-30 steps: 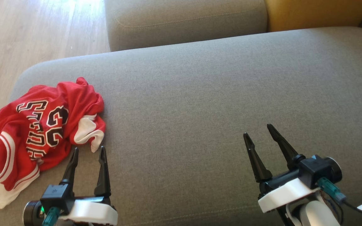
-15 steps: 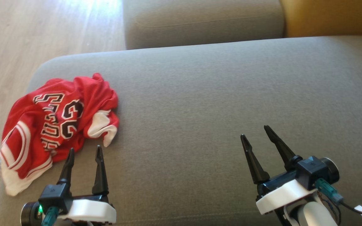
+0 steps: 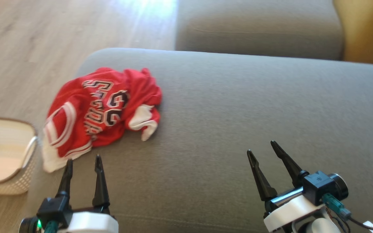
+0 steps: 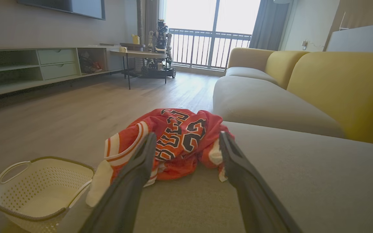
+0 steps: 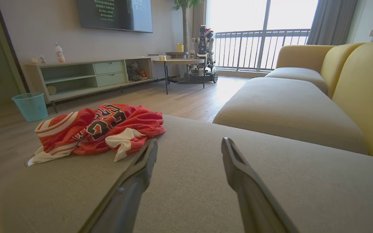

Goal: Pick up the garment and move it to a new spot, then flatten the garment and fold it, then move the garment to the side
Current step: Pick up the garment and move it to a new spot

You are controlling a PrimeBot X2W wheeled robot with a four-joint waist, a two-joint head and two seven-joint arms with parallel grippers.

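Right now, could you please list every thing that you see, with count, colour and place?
garment: one, red and white, crumpled at sofa seat's left end
sofa: one, grey seats, yellow back
basket: one, cream, on floor left of sofa
bin: one, teal, on floor beside cabinet
cabinet: one, pale green, along wall
screen: one, dark, above cabinet
left gripper: one, black, open, near garment's hem
right gripper: one, black, open, over bare seat

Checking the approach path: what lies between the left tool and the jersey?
Just bare sofa cushion, per the head view; left tool open, jersey untouched.
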